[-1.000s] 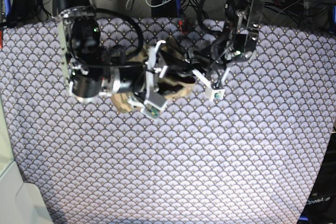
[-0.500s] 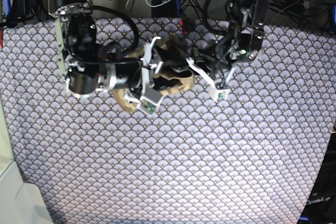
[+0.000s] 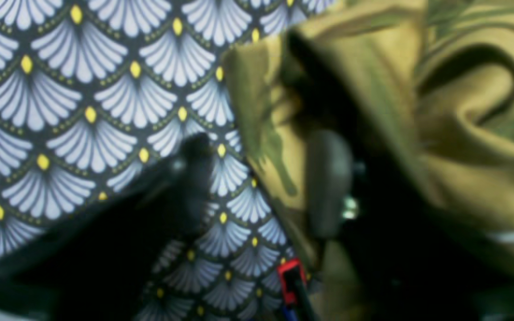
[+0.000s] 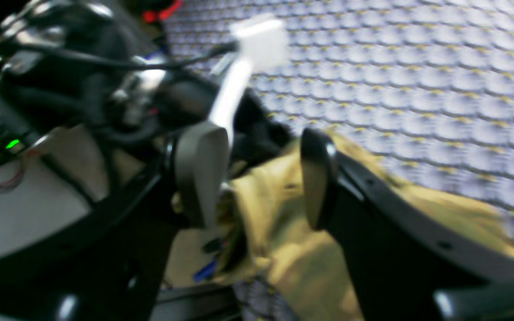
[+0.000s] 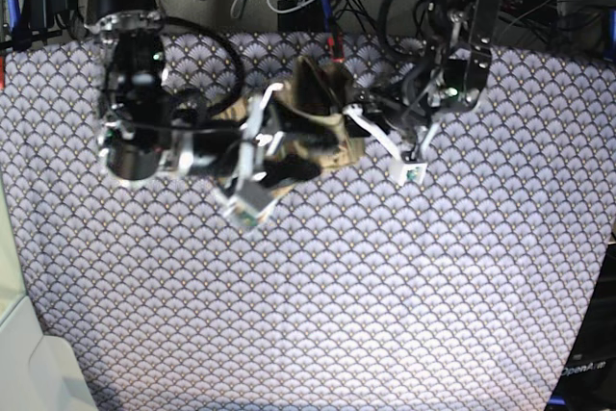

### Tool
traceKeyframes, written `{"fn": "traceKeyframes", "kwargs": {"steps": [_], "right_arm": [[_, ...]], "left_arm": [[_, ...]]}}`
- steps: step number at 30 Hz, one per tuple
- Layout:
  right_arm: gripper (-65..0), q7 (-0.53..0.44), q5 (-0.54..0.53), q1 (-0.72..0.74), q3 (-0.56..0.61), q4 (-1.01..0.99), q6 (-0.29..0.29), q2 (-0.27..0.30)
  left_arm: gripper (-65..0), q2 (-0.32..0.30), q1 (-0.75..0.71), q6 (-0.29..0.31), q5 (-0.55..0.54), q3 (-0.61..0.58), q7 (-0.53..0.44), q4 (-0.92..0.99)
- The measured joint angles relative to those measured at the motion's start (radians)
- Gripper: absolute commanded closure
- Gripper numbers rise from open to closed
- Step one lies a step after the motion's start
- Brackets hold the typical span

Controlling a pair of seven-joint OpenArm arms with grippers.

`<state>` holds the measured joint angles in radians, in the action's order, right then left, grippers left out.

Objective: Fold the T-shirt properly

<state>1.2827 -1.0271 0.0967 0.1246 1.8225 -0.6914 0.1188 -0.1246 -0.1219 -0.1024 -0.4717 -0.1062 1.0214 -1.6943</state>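
both hands (image 4: 257, 178) gape at the bunched t-shirt (image 5: 322, 117).

T-shirt (image 5: 322, 127) on table cloth (image 5: 385, 286) (between arms).

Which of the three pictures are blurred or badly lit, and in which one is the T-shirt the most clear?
Left wrist view: the T-shirt is soft and out of focus, the table cloth sharper, the bottom very dark. Right wrist view: motion blur everywhere. Base view: the right arm is smeared, and the cloth's near edge is glared; the shirt is small here, and clearest in the left wrist view.
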Motion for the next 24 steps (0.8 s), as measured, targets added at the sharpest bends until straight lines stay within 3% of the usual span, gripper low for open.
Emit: {"fn": "traceKeyframes", "kwargs": {"steps": [5, 7, 15, 17, 24], "right_arm": [[-31.4, -0.007, 0.001, 0.003, -0.111, -0.001, 0.0, 0.026], [-31.3, -0.006, 0.006, -0.008, -0.129, -0.003, 0.0, 0.04], [-31.2, -0.003, 0.014, -0.037, -0.119, -0.135, 0.0, 0.048], [-31.2, -0.021, 0.005, -0.035, -0.117, -0.151, 0.0, 0.048], [-31.2, -0.147, 0.003, -0.027, -0.033, -0.26, 0.0, 0.068]], "left_arm": [[-43.8, 0.0, 0.0, 0.0, 0.0, 0.0, 0.0, 0.0], [-40.9, 0.0, 0.0, 0.0, 0.0, 0.0, 0.0, 0.0], [-6.3, -0.005, -0.028, 0.001, -0.003, 0.0, -0.004, -0.001], [-0.4, -0.005, -0.031, 0.001, -0.005, 0.0, -0.003, -0.001], [-0.4, 0.002, -0.065, 0.0, 0.0, 0.089, 0.002, -0.002]]}}
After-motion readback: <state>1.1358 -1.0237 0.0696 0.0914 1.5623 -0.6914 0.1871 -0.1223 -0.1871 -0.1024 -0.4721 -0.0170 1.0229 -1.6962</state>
